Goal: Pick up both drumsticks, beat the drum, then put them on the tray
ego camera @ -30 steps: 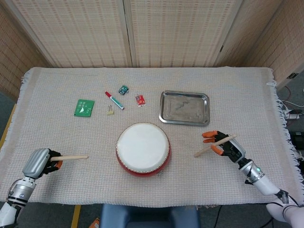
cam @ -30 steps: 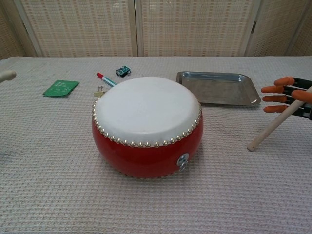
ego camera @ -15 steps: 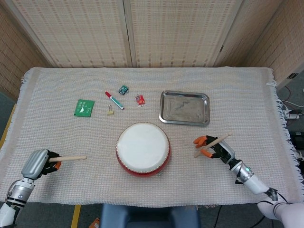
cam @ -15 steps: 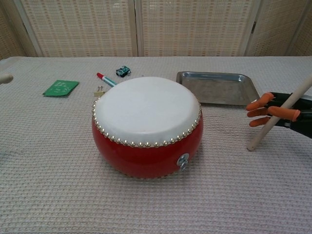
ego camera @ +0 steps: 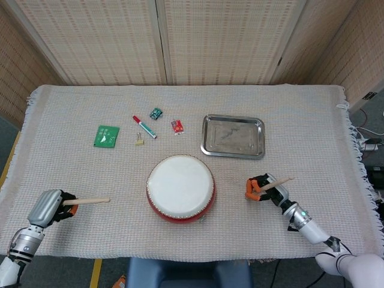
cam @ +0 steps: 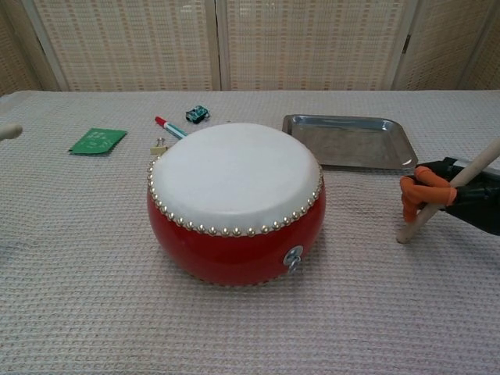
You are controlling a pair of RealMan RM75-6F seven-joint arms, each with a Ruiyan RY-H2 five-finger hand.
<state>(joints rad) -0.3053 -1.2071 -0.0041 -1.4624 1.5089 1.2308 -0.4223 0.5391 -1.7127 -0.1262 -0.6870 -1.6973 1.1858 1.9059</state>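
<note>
On woven cloth point(ego camera: 72, 150) | round red drum point(ego camera: 180, 188) | each robot hand grasping wooden drumstick: left point(ego camera: 51, 206), right point(ego camera: 265, 187)

Woven folding screens point(ego camera: 192, 42) behind cloth-covered table point(ego camera: 300, 108)

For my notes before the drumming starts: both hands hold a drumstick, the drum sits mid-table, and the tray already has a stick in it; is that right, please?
Not quite: the tray is empty, as the head view shows. The left hand and right hand each hold a drumstick, and the drum sits mid-table.
</note>
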